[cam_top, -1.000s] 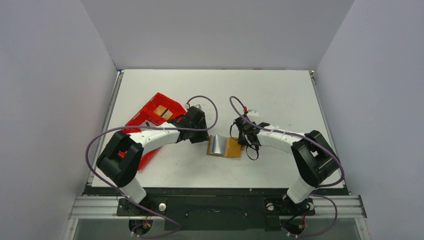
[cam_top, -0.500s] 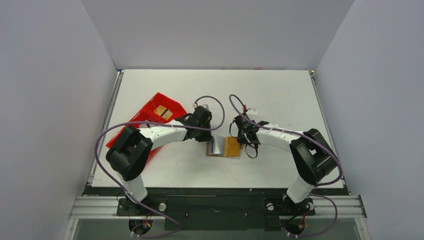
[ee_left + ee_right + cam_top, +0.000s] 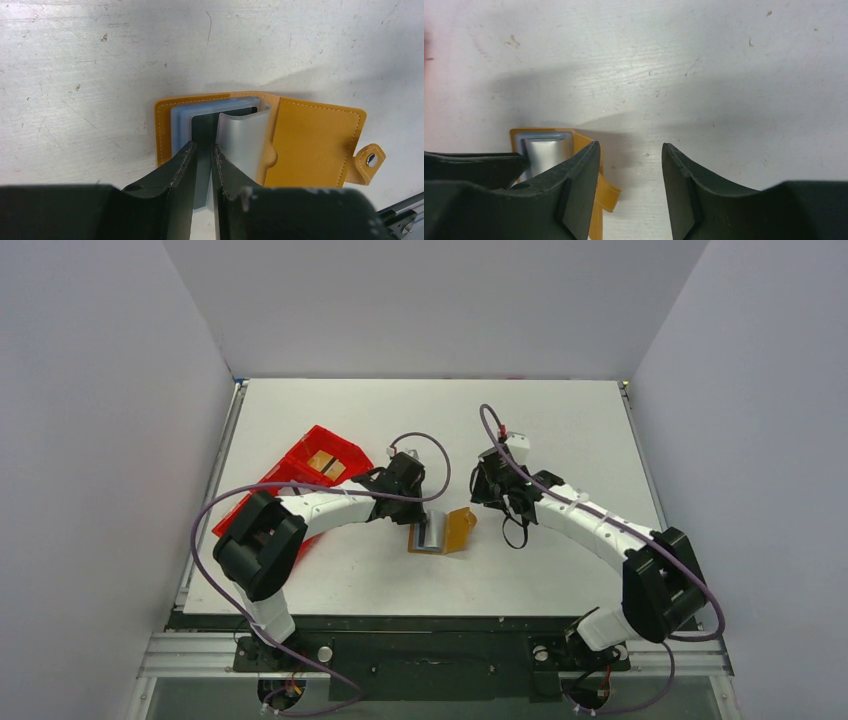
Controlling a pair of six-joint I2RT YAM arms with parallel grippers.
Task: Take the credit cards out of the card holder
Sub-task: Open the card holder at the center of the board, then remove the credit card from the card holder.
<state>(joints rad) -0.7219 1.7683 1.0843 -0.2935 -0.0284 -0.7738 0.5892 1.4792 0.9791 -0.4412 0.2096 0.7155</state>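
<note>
Fingers [image 3: 176, 172] of left gripper [image 3: 202, 148] closed at clear plastic sleeves inside open tan leather card holder [image 3: 315, 145]; right gripper [image 3: 630, 152] spread wide.

left wrist view: near edge of credit cards [image 3: 180, 125] and card holder [image 3: 315, 145] hidden behind left gripper [image 3: 202, 150] fingers; card count not determinable | right wrist view: card holder mostly hidden behind one right gripper [image 3: 630, 150] finger, lower part cut off | top view: red tray [image 3: 300, 455] partly under left arm [image 3: 320, 508], contents too small to identify
</note>
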